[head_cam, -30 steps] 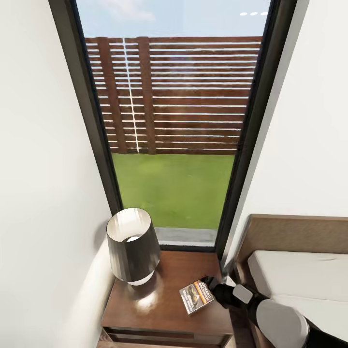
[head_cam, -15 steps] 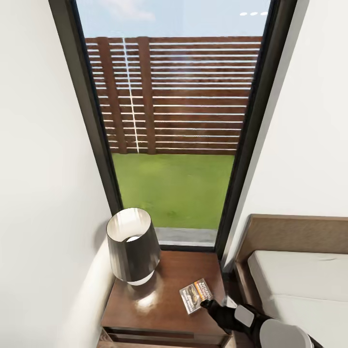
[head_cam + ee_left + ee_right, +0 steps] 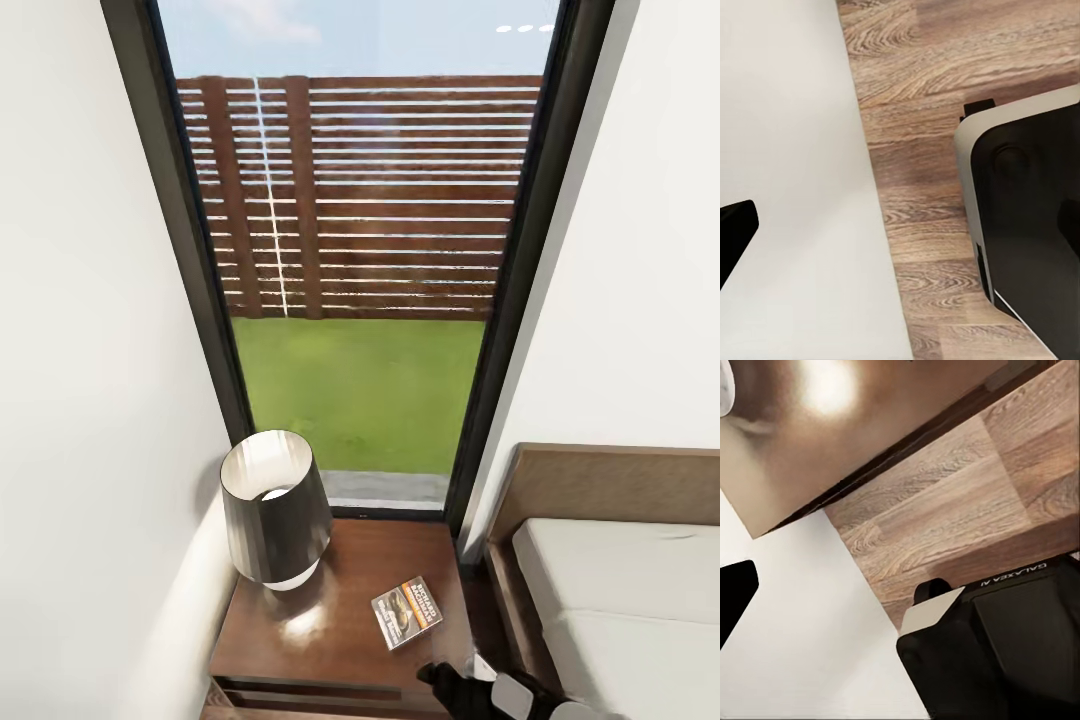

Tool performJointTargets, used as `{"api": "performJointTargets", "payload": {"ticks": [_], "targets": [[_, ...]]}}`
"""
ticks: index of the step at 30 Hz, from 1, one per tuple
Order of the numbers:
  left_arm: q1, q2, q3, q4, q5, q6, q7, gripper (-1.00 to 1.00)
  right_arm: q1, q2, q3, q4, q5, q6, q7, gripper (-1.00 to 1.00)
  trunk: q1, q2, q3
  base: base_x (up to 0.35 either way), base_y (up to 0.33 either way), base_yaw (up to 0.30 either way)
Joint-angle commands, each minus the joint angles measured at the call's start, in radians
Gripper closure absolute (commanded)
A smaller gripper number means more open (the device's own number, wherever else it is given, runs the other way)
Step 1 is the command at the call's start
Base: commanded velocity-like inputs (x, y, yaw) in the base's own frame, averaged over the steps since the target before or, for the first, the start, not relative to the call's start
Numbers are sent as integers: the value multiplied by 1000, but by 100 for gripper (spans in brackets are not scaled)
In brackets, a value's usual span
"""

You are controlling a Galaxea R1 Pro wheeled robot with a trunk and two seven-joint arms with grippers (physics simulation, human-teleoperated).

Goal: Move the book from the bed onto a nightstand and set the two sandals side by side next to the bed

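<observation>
Book (image 3: 407, 612) is lying flat on the nightstand tabletop (image 3: 300, 650), toward its bed-side half, near but clear of the front edge. Lamp (image 3: 275, 508) stands at the back corner by the wall, well apart from the book. Bed (image 3: 620, 590) is just beside the nightstand, mattress bare in the part that is seen. Book step is judged done; sandals are not yet placed.

Right pincer (image 3: 432, 672) is seen low at the nightstand's front edge, free of the book, nothing held; whether the jaws are apart or together cannot be told from the head view. In the right wrist view one dark fingertip (image 3: 733, 596) is seen over white wall and wood floor (image 3: 945, 502). In the left wrist view a fingertip (image 3: 731, 232) is seen beside the robot's own base (image 3: 1027, 217); left pincer state cannot be told.

Risks:
- Nightstand edge could be clipped by the right arm, so close to it; book could be jolted off the tabletop.
- Space is tight between wall, nightstand and bed; a base turn could bump the nightstand and tip the lamp.
- Sandals must be searched for; bed frame could be struck while driving around.
</observation>
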Motion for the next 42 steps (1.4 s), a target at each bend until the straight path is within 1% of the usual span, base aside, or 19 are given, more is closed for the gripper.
{"api": "performJointTargets", "payload": {"ticks": [1,7,12,19,25,26,30,37,42], "targets": [[-1,0,-9,0,9,-3,2,-100,6,0,2,1,5,2,1,-100,1,-2,-2,0,0,0],[-1,-1,-9,0,9,-3,2,-100,49,-1,74,2,23,-10,-3,-100,1,-2,-2,0,0,0],[0,-2,-9,0,9,-3,2,-100,85,-6,99,2,35,-35,-6,-100,1,-2,-2,0,0,0],[0,-2,-9,0,9,-3,2,-100,127,-8,113,1,49,-45,-8,-100,1,-2,-2,0,0,0],[0,-1,-9,0,9,-4,2,-100,172,-9,127,1,110,-57,-13,-100,1,-2,-2,0,0,0],[0,-1,-9,0,9,-4,2,-100,172,-9,127,1,110,-57,-13,-100,1,-2,-2,0,0,0],[0,0,-9,0,9,-5,2,-100,208,-9,129,1,136,-89,-31,-100,1,-2,-2,0,0,0],[0,0,-9,0,9,-8,2,-100,255,-11,131,1,149,-119,-81,-100,1,-2,-2,0,0,0],[0,0,-9,0,9,-8,2,-100,282,-12,131,1,152,-126,-99,-100,1,-2,-2,0,0,0]]}}
